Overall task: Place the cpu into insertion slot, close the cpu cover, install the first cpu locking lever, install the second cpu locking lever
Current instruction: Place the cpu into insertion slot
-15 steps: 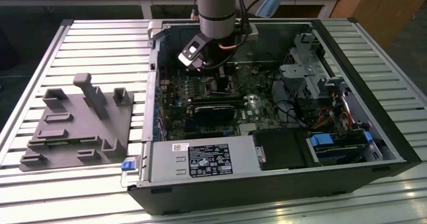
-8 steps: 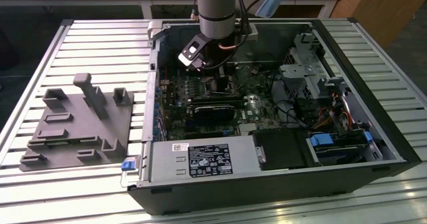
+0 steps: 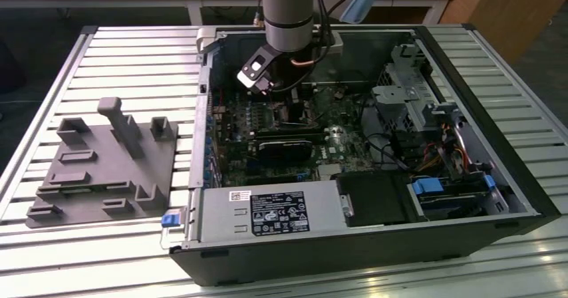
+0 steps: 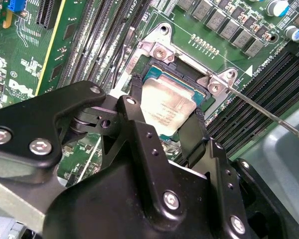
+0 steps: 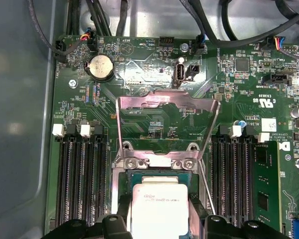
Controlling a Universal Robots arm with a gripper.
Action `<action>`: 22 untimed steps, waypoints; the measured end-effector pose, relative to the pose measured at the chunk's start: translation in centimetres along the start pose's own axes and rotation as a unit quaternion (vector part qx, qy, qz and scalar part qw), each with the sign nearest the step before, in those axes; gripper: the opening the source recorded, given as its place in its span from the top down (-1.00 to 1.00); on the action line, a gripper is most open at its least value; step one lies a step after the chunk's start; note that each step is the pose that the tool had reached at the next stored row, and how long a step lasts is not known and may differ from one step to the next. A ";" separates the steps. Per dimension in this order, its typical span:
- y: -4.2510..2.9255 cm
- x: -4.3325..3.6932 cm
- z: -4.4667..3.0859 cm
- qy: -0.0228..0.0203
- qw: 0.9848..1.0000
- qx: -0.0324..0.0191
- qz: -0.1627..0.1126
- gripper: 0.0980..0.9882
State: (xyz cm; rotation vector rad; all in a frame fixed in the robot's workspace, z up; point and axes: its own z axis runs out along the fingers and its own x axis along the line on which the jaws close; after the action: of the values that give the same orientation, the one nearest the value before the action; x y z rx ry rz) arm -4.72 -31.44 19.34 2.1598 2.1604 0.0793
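The cpu (image 4: 165,108) (image 5: 158,205), a small square chip with a pale silver top, sits between my gripper's (image 4: 165,119) (image 5: 158,219) two black fingers (image 4: 135,102), which are shut on its opposite edges. It lies right over the insertion slot (image 4: 188,81) (image 5: 137,175), whose dark rim shows around it; whether it is fully seated I cannot tell. The cpu cover (image 5: 159,101), a silvery frame, stands swung open beyond the slot. A thin wire locking lever (image 4: 269,115) (image 5: 207,185) sticks up free beside the slot. In the exterior view my gripper (image 3: 286,104) reaches down into the open computer case.
Rows of black memory slots (image 5: 79,184) (image 5: 234,174) flank the slot on both sides. A black card (image 3: 288,145), the silver power supply (image 3: 266,213) and the drive cage (image 3: 413,92) crowd the case. A grey fixture block (image 3: 98,171) lies at the exterior view's left.
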 end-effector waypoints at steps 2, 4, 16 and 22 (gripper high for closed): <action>0.00 0.00 0.01 0.000 1.000 0.000 0.000 -0.01; 0.00 0.00 0.01 0.000 1.000 0.000 0.000 -0.15; 0.06 -0.01 -0.58 0.000 1.000 0.000 0.000 -0.15; 0.16 -0.04 -1.57 0.000 1.000 -0.001 0.000 -0.15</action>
State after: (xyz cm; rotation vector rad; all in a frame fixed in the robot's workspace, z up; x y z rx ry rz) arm -4.72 -31.44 20.93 2.1590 2.1596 0.0809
